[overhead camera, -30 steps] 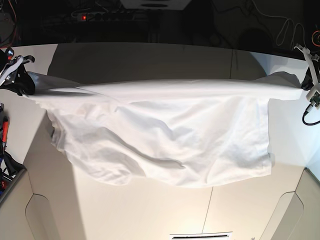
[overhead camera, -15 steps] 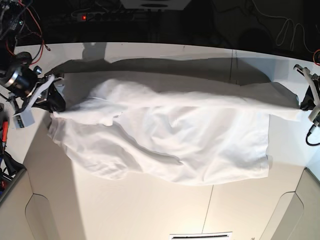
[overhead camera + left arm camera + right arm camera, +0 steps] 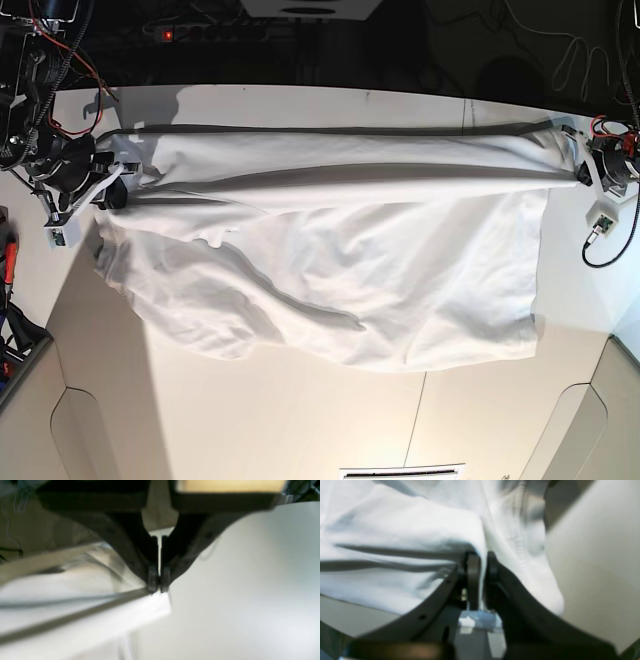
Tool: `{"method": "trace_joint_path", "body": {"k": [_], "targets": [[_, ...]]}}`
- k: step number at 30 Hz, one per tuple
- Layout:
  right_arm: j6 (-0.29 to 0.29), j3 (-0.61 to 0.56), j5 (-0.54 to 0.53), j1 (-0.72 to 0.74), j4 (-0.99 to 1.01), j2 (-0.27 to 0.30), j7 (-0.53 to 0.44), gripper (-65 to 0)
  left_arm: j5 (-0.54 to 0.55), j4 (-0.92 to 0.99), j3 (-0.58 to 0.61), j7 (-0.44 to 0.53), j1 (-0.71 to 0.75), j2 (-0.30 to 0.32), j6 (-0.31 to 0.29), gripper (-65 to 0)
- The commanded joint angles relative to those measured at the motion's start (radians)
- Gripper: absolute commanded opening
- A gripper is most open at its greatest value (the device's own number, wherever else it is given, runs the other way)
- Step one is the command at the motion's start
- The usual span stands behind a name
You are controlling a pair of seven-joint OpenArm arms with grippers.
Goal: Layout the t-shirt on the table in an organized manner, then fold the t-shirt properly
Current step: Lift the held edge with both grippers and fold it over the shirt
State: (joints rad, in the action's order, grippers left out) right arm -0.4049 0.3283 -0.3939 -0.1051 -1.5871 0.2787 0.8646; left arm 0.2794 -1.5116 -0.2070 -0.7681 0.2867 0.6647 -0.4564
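nearest us the t-shirt (image 3: 400,300) lies rumpled on the table (image 3: 300,420), its near edge loose. farther back we see its far edge drawn taut between both arms. the right gripper (image 3: 480,565) pinches a fabric fold between closed jaws; the left gripper (image 3: 158,585) is clamped on the t-shirt's stretched edge.

claw (image 3: 480,580) — pinched on t-shirt (image 3: 407,542)

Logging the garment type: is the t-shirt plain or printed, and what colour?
Plain white, no print visible; the t-shirt shows best in the base view.
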Motion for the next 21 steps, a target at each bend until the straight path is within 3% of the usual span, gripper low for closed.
{"method": "trace_joint_path", "body": {"k": [1,8,11,12,14,15,16,18,21], "targets": [[0.029,0.01,0.036,0.011,-0.014,0.018,-0.028,-65.0,-0.051,-0.008,-0.015,0.002,-0.017,0.031,0.049,-65.0],[0.043,0.01,0.047,0.011,-0.014,0.018,-0.027,-65.0,-0.028,-0.008,-0.015,0.019,-0.057,0.031,0.042,-65.0],[0.043,0.01,0.068,0.011,-0.014,0.018,-0.026,-65.0,-0.013,-0.008,-0.015,0.024,-0.056,0.031,-0.022,-65.0],[0.043,0.01,0.076,0.011,-0.014,0.018,-0.027,-63.2,-0.014,-0.008,-0.015,0.024,-0.056,0.031,-0.026,-63.2],[0.043,0.01,0.085,0.011,-0.014,0.018,-0.029,-44.3,-0.014,-0.008,-0.015,0.024,-0.056,0.031,-0.023,-42.9],[0.043,0.01,0.093,0.011,-0.014,0.018,-0.035,-38.8,-0.014,-0.008,-0.015,0.026,-0.056,0.031,-0.008,-35.3],[0.043,0.01,0.102,0.011,-0.014,0.019,-0.042,-37.2,-0.016,-0.008,-0.015,0.028,-0.057,0.031,0.025,-31.3],[0.043,0.01,0.106,0.017,-0.015,0.022,-0.042,-37.3,-0.063,-0.008,-0.015,0.042,-0.057,0.031,0.091,-31.1],[0.043,0.011,0.106,0.047,-0.018,0.028,-0.021,-37.3,-0.15,-0.008,-0.015,0.089,-0.06,0.032,0.135,-31.1]]}}
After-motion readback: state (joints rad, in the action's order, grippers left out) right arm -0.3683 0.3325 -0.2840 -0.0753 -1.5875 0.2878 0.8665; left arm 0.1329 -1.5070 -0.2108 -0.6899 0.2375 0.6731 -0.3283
